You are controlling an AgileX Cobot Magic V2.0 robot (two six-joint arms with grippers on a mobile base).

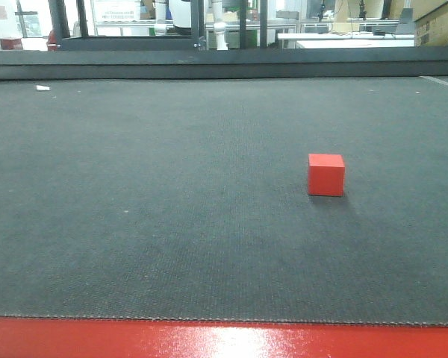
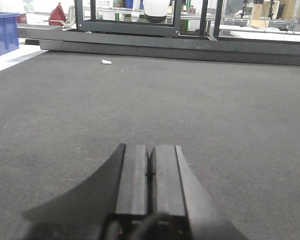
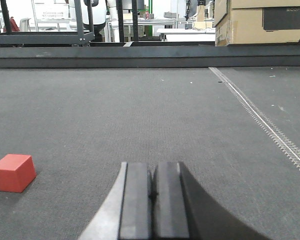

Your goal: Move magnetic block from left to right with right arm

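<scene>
The magnetic block [image 1: 325, 174] sits alone on the grey-matted desk [image 1: 172, 186], toward three o'clock in the front view. It lies apart from the right fingers [image 3: 136, 197], at their nine o'clock. These and the left fingers [image 2: 134, 175] are pressed together, empty.

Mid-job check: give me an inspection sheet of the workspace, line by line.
Surface: dark grey mat, flat; red strip along the near edge.
Job's things: magnetic block sitting on the mat, clear of both hands.
Clutter: small white scrap near the far left edge.
Hands: left hand shut, empty; right hand shut, empty, with the block to its left.
Cables: nothing seen.
Surroundings: metal frames, blue bin, cardboard boxes beyond the mat.
</scene>
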